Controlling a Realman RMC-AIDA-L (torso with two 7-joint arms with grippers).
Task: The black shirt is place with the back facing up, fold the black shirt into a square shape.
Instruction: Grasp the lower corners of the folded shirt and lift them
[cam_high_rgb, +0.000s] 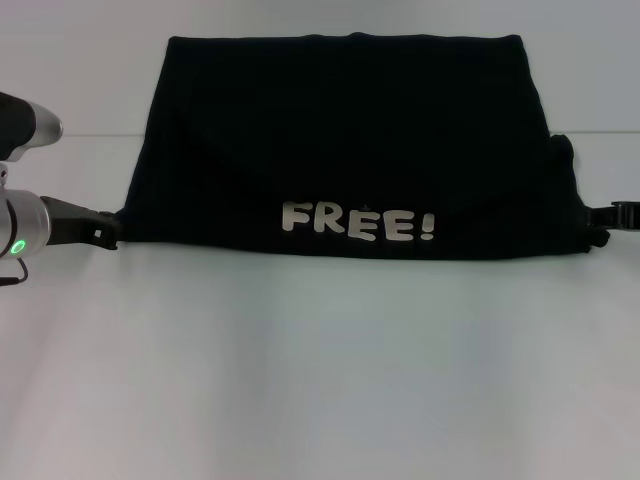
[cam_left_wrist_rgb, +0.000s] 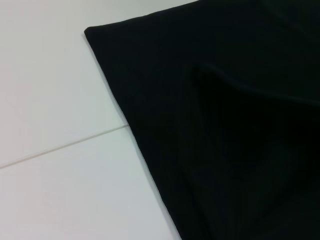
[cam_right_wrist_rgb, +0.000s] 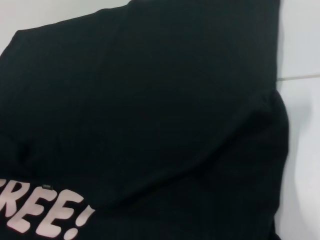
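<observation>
The black shirt (cam_high_rgb: 350, 140) lies spread wide across the far half of the white table (cam_high_rgb: 320, 380), folded over so the white "FREE!" lettering (cam_high_rgb: 357, 222) shows along its near edge. My left gripper (cam_high_rgb: 112, 230) is at the shirt's near left corner and my right gripper (cam_high_rgb: 603, 222) at its near right corner, the left one shut on the fabric there and the right one slightly open. In the left wrist view the shirt (cam_left_wrist_rgb: 225, 125) fills the right part of the frame with a raised crease. The shirt (cam_right_wrist_rgb: 150, 100) and part of the lettering (cam_right_wrist_rgb: 45, 212) appear in the right wrist view. No fingers show in either wrist view.
A thin seam line (cam_high_rgb: 90, 135) crosses the table behind the shirt's sides and shows again as a seam line (cam_left_wrist_rgb: 65, 145) in the left wrist view. The left arm's silver link (cam_high_rgb: 25, 225) stands at the left edge. White tabletop stretches in front of the shirt.
</observation>
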